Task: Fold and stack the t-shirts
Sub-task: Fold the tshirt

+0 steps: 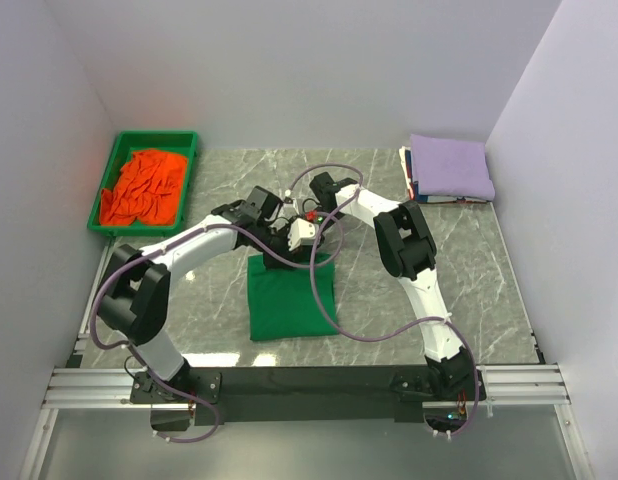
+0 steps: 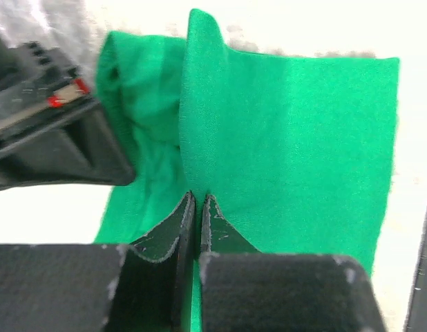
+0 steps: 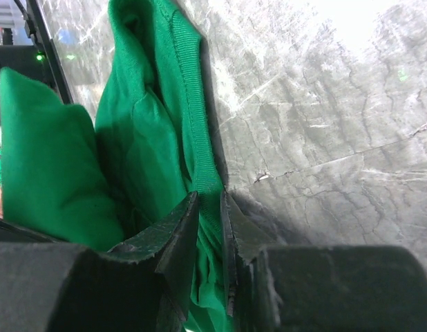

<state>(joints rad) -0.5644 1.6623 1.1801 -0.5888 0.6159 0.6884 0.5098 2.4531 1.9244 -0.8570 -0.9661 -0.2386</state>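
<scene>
A bright green t-shirt [image 1: 287, 297] lies partly folded at the table's middle, its far edge lifted. My left gripper [image 1: 282, 238] is shut on a raised fold of the green t-shirt [image 2: 282, 138]. My right gripper [image 1: 311, 228] is partly open around the ribbed collar edge of the same green t-shirt [image 3: 151, 131], just above the marble table. The two grippers sit close together over the shirt's far edge. An orange t-shirt [image 1: 144, 186] lies crumpled in the green tray [image 1: 114, 160]. A folded lavender t-shirt [image 1: 450, 166] tops a stack at the back right.
The green plastic tray stands at the back left by the wall. The stack under the lavender shirt shows white and dark edges [image 1: 409, 180]. White walls close in three sides. Cables loop from both arms over the green shirt.
</scene>
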